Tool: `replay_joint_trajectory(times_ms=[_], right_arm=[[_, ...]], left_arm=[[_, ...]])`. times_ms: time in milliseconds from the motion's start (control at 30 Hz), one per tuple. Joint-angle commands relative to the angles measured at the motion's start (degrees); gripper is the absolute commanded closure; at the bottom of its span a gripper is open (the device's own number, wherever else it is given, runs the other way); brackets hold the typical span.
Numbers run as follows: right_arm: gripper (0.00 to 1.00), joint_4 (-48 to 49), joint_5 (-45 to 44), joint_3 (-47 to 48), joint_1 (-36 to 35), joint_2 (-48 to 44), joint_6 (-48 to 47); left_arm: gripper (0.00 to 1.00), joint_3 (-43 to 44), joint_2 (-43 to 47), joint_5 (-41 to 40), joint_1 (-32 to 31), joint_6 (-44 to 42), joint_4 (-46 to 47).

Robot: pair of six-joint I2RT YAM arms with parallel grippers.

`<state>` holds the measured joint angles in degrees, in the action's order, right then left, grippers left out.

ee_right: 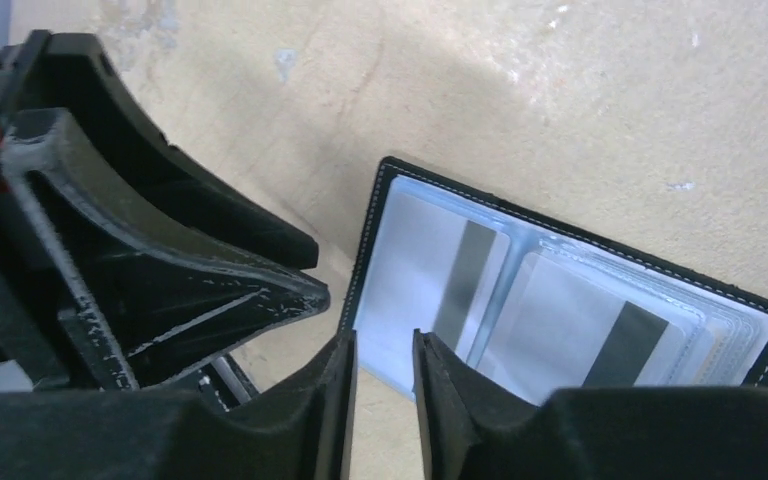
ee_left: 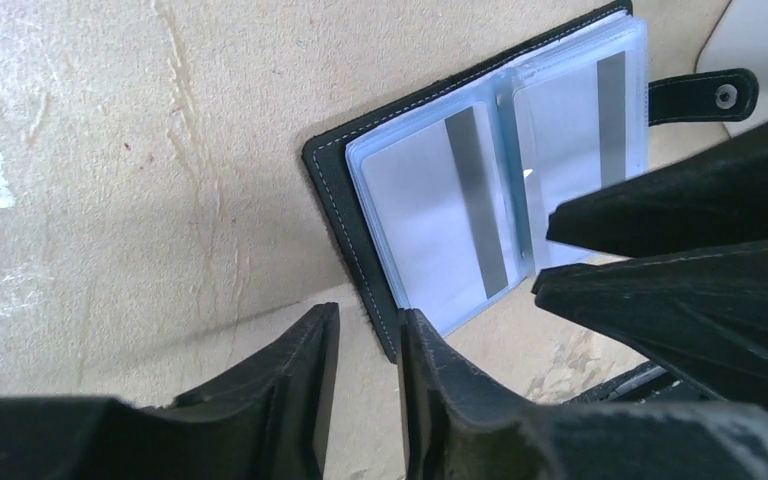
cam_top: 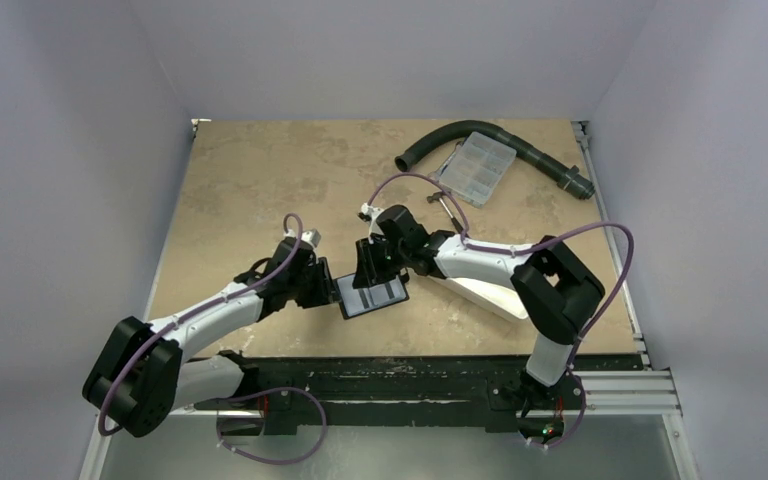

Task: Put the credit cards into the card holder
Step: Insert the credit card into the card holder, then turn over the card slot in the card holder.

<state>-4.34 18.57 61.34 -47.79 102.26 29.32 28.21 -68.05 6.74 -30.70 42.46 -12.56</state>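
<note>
Card holder (cam_top: pixel 372 294) spread open and flat on the desk (cam_top: pixel 260 180), pale sleeves up, right between the two pincers. Left pincer (ee_left: pixel 370 330) narrow, tips low at the holder's black stitched corner, which sits just ahead of them. Nothing seen pinched in the slit. Right pincer (ee_right: pixel 385 345) narrow too, hovering at another edge of the holder, tips over the near rim of one half's sleeve. Again nothing visibly gripped.

Cards (ee_left: pixel 445 225) with dark stripes already tucked behind the clear plastic on both halves, one to each side of the fold just beyond the right pincer's tips. Snap strap (ee_left: pixel 705 97) lying loose past the half farthest from the left pincer. No loose card spotted near either pincer.

Judged as the tail end of the inserting step: seating or checking the last card rather than fetching one. Next, probably: press any proud card edge fully home with one tip, pin the cover with the other pincer to stop the holder skidding, then back both away without snagging the thin sleeves.
</note>
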Motion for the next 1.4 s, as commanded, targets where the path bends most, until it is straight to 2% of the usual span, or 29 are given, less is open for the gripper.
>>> replay_joint_trajectory(times_ms=[0, 67, 167, 333, 433, 600, 900, 1133, 1367], right_arm=[[0.7, 1.86, -0.38, -1.14, -0.72, -2.14, -0.36], [0.79, 3.13, 0.63, -1.51, -0.73, -0.88, 0.13], [0.92, 4.07, 0.46, -2.37, -0.77, 1.23, 0.47], [0.99, 3.84, -4.87, -3.47, -0.73, 3.31, 0.33], [1.0, 2.9, -8.05, -4.38, -0.73, 3.63, -0.02], [1.0, 3.97, -7.68, -5.81, -0.73, 4.59, 0.42], [1.0, 6.0, -5.9, -5.99, -0.73, 4.58, 0.74], [1.0, 6.05, -5.52, -5.89, -0.73, 4.5, 0.74], [1.0, 5.92, -5.47, -5.71, -0.73, 4.55, 0.61]], left_arm=[[0.64, 0.36, 2.6, 2.53, 1.43, 0.88, -0.89], [0.6, 0.39, 2.95, 4.03, 1.5, 2.05, -0.02], [0.59, 0.52, 2.85, 5.44, 1.52, 3.32, 1.06], [0.62, 0.42, 1.88, 6.18, 1.52, 4.04, 2.72], [0.65, 0.11, 0.38, 7.22, 1.52, 4.39, 4.42], [0.65, -0.45, -3.0, 9.19, 1.44, 5.43, 8.49], [0.63, -0.61, -4.6, 7.83, 1.47, 5.74, 9.45], [0.57, -0.65, -3.37, 5.55, 1.43, 5.94, 7.3], [0.6, -1.95, -4.42, 7.9, 1.43, 6.8, 10.83]])
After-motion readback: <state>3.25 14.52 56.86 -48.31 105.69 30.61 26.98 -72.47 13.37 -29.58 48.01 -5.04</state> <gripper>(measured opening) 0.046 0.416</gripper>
